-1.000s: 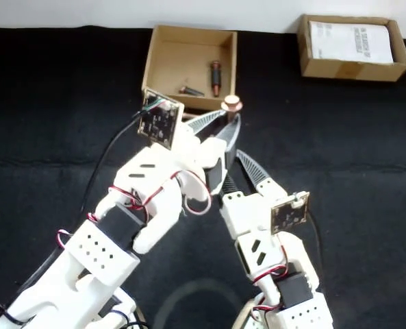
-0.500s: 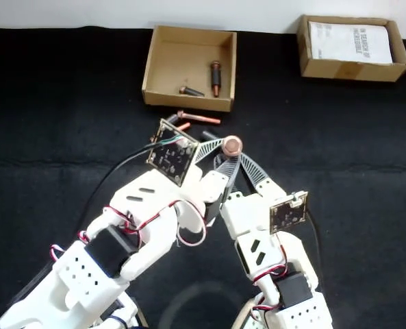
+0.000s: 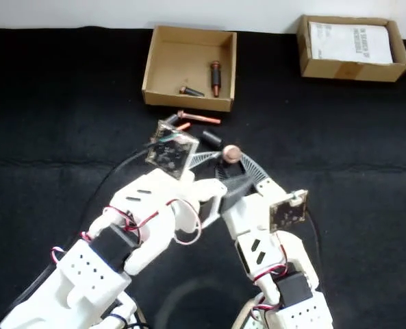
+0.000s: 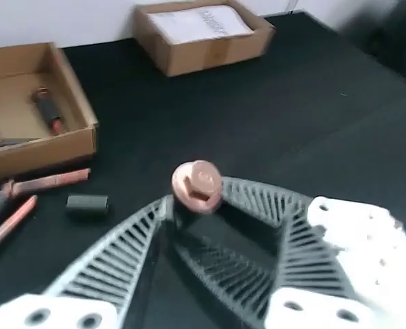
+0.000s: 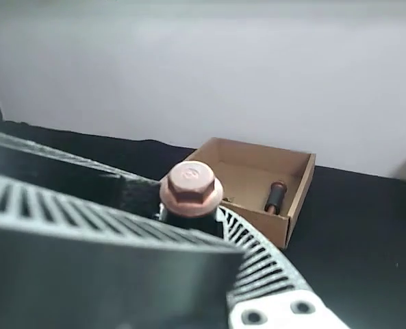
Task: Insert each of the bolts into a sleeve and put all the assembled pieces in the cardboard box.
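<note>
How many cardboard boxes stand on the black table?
2. One brown cardboard box, at the back middle, holds copper bolt pieces; the other brown cardboard box, to its right, holds white paper.

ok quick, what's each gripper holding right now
left gripper: letting go of the bolt
right gripper: at the bolt too, shut and holding it

— Where does the high view sit?
— Up above, looking down over the whole black table (image 3: 52, 103).
— And the wrist views?
— Each rides its own arm, low and very close, facing across the table. All three views share the bolt (image 4: 197, 184) and the cardboard box (image 5: 254, 154).
</note>
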`<state>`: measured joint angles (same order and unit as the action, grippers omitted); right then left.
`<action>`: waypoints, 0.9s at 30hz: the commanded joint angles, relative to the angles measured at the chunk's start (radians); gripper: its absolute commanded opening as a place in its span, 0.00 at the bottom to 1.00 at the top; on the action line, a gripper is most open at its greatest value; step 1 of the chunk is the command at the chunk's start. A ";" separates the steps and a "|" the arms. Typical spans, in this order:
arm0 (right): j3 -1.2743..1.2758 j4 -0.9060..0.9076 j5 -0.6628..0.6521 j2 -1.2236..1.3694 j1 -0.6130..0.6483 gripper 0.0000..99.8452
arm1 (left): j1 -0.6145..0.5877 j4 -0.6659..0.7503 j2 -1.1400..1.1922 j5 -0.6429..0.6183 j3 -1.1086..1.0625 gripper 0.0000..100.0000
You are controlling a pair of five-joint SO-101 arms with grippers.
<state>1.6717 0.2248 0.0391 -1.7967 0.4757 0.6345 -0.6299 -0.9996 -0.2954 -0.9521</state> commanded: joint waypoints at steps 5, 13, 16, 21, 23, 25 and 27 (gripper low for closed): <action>0.131 -0.005 0.005 -0.024 -0.002 0.01 | -0.005 -0.086 -0.015 0.005 0.088 0.33; 0.131 -0.005 0.005 -0.025 -0.013 0.01 | -0.041 -0.443 -0.042 0.005 0.266 0.33; 0.114 -0.005 0.005 -0.025 -0.045 0.01 | -0.111 -0.476 -0.119 0.006 0.272 0.33; -0.021 0.074 0.005 -0.024 -0.079 0.01 | -0.286 -0.471 -0.297 0.006 0.252 0.21; -0.094 0.111 0.005 -0.022 -0.077 0.01 | -0.354 -0.470 -0.360 0.034 0.209 0.15; -0.159 0.130 0.005 -0.021 -0.076 0.01 | -0.403 -0.468 -0.426 0.095 0.147 0.09; -0.203 0.130 0.002 -0.018 -0.076 0.01 | -0.443 -0.468 -0.503 0.130 0.079 0.04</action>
<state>1.5827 0.3491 0.0391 -1.7998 0.4143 0.2493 -1.1024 -1.4154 -0.2125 -0.8140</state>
